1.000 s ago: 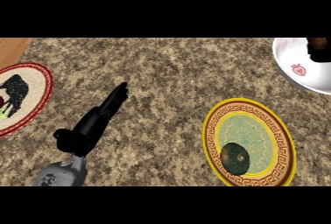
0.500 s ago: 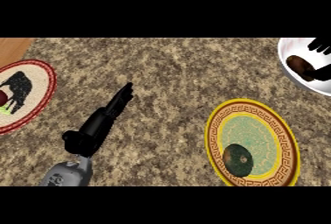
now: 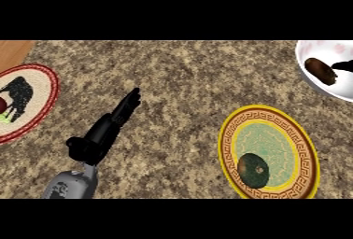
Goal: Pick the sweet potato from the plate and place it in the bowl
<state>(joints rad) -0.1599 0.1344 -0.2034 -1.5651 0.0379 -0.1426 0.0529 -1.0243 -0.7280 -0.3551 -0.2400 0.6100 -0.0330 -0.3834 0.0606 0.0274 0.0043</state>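
Observation:
A brown sweet potato (image 3: 318, 70) lies inside the white bowl (image 3: 308, 52) at the top right corner. Just right of it, a black part of my right hand (image 3: 342, 66) shows over the bowl at the view's edge, beside the sweet potato rather than around it. The yellow plate (image 3: 303, 154) with a patterned brown rim sits at the lower right and holds a dark green round item (image 3: 253, 170). My left hand (image 3: 110, 126) rests open at the lower left, straight fingers pointing up and to the right, holding nothing.
A red-rimmed plate (image 3: 41, 81) with a black figure, a red piece and a green piece on it sits at the left edge. The wooden counter edge (image 3: 14, 49) shows at the top left. Speckled stone counter lies between the two plates.
The black hand that covered the sweet potato in the bowl has drawn back to the right, leaving the sweet potato uncovered. My left hand has barely moved.

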